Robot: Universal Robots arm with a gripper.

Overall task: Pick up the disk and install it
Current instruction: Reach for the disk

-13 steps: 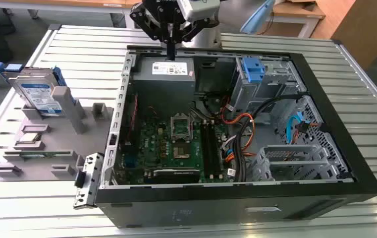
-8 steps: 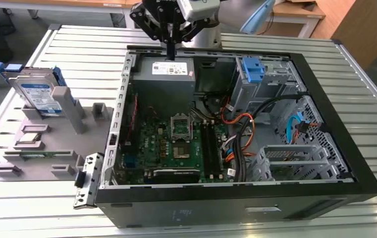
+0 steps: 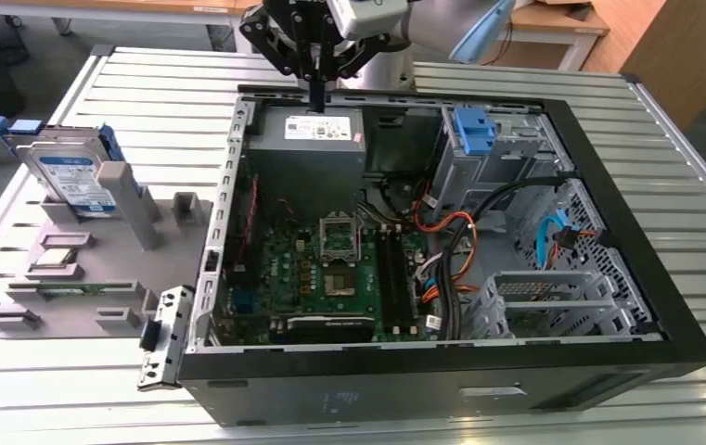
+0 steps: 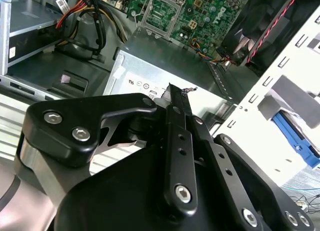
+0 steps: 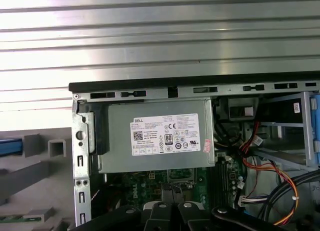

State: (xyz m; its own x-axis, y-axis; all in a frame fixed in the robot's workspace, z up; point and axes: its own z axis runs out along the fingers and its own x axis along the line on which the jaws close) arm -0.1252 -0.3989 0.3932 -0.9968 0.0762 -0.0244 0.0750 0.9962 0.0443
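Shows open black computer tower case (image 3: 427, 394) on ribbed silver metal bench (image 3: 142, 83). Holds grey metal box with white sticker (image 3: 309, 130), green circuit board (image 3: 327, 269) and blue plastic bracket (image 3: 470, 130). Sits beside grey plastic fixture tray (image 3: 167, 264) at the exterior view's left.

We find the disk (image 3: 70, 176) in the upper left of the exterior view. It is a flat, silver-metal rectangle with a white-and-blue label on the broad face turned toward us and blue plastic rails along its sides. It stands on edge, roughly upright, slotted into a grey rack (image 3: 142, 227).
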